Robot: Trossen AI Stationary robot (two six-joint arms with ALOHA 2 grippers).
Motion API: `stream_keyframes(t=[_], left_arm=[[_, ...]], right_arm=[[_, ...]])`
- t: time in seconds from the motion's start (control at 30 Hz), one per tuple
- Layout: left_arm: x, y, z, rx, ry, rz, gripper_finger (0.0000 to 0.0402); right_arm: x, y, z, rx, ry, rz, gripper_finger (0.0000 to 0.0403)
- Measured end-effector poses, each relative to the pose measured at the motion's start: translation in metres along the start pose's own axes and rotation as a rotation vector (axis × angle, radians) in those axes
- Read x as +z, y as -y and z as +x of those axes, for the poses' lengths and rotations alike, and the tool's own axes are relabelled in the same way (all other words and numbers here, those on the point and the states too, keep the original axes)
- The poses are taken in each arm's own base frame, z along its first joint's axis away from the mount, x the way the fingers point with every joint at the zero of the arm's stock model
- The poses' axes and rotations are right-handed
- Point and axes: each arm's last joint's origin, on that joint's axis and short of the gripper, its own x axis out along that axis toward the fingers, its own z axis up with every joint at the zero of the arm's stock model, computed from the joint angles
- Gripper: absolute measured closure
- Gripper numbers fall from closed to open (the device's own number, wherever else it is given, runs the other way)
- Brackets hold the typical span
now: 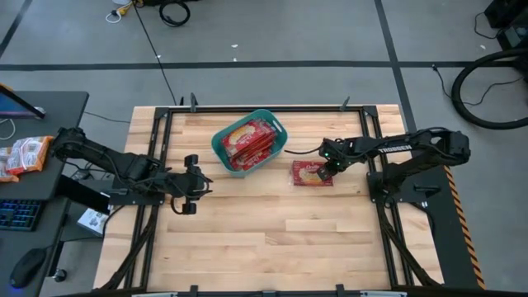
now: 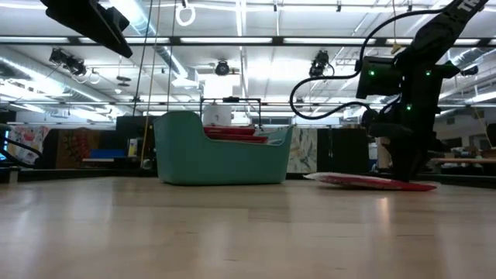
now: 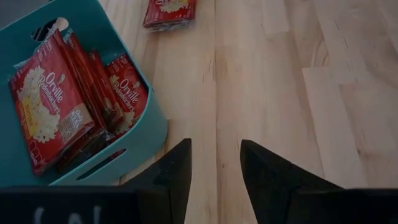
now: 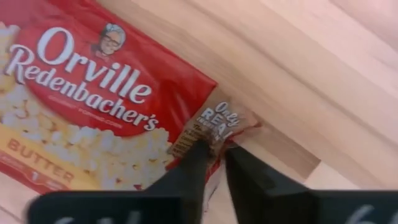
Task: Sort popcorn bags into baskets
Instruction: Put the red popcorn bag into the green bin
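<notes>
On the tabletop, just right of the teal basket, my right claw pinches a corner of a lone Orville Redenbacher's butter popcorn bag.

That bag lies flat on the wooden planks, apart from the basket, with my two dark fingers nearly together on its brown "Only Real" corner. The basket holds several more red popcorn bags, standing on edge and leaning together. My left claw hovers over bare wood at the left, beside the basket's handle end, fingers spread and holding nothing.
</notes>
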Motion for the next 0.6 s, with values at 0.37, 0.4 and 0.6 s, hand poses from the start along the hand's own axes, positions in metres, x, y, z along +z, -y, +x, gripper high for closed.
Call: stream_keyframes(t=[0.37, 0.4, 0.6], left_arm=[[0.0, 0.0, 0.0, 0.0, 0.0, -0.007, 0.026], [0.0, 0.0, 0.0, 0.0, 0.0, -0.007, 0.026], [0.0, 0.0, 0.0, 0.0, 0.001, -0.008, 0.026]], right_arm=[[0.004, -0.008, -0.018, 0.043, 0.053, -0.105, 0.0398], [0.007, -0.014, -0.025, 0.07, 0.086, -0.121, 0.0398], [0.015, -0.047, -0.067, 0.157, 0.263, -0.268, 0.0399]])
